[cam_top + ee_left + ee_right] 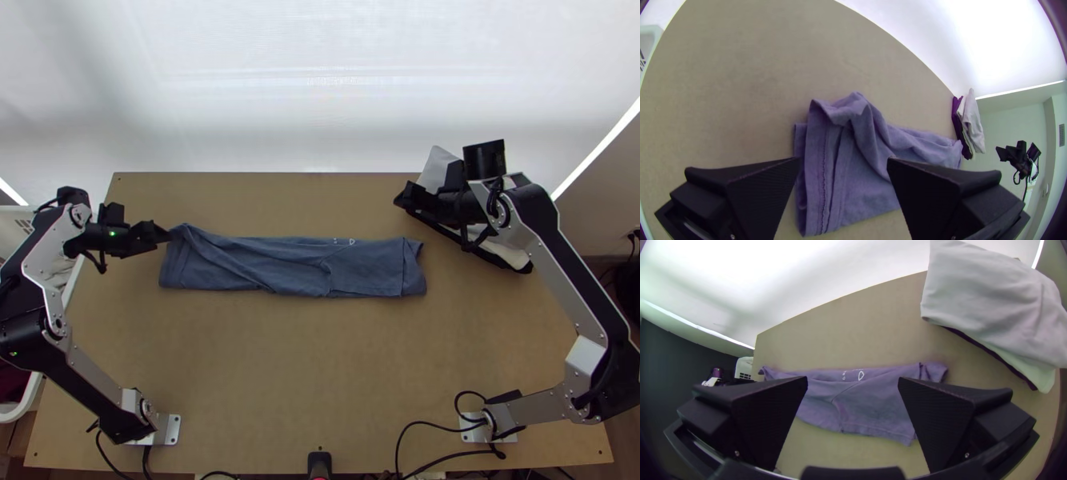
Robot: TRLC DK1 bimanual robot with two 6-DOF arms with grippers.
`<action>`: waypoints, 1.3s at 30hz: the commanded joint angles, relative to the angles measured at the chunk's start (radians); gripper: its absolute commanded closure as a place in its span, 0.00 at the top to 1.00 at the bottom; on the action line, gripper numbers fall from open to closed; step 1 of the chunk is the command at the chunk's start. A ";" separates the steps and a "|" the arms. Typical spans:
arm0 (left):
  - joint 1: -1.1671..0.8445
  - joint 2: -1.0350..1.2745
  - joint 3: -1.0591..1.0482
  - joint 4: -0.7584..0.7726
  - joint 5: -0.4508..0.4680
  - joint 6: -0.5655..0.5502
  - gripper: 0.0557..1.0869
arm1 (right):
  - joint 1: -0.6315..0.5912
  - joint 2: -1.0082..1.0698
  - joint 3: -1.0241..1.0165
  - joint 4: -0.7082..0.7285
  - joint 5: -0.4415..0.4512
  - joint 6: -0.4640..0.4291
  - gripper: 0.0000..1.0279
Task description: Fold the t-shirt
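The blue t-shirt (296,266) lies folded into a long flat strip across the table, its left end slightly rumpled. My left gripper (166,236) is at the strip's upper left corner in the top view. In the left wrist view that gripper (843,162) stands open, with the hem end of the shirt (853,164) between and beyond its fingers. My right gripper (402,196) is beyond the strip's right end, near the folded pile. In the right wrist view the gripper (853,384) is open, and the shirt (862,404) lies beyond it.
A pile of folded white and dark cloths (436,170) sits at the table's back right, partly beneath the right arm. A white basket holding cloth (68,280) stands off the left edge. A black object (319,464) is at the near edge.
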 commanded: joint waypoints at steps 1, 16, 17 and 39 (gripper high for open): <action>0.019 -0.016 -0.058 -0.009 0.018 0.072 0.93 | -0.016 -0.016 0.032 -0.015 -0.029 0.038 0.93; -0.010 0.043 -0.157 0.135 -0.038 0.090 0.94 | -0.054 -0.013 0.094 -0.039 -0.111 0.078 0.93; -0.025 0.044 -0.166 0.163 -0.064 0.080 0.94 | -0.054 -0.012 0.101 -0.041 -0.114 0.079 0.93; -0.331 -0.063 -0.231 0.251 -0.095 -0.106 0.61 | -0.054 0.005 0.144 -0.062 -0.123 0.081 0.93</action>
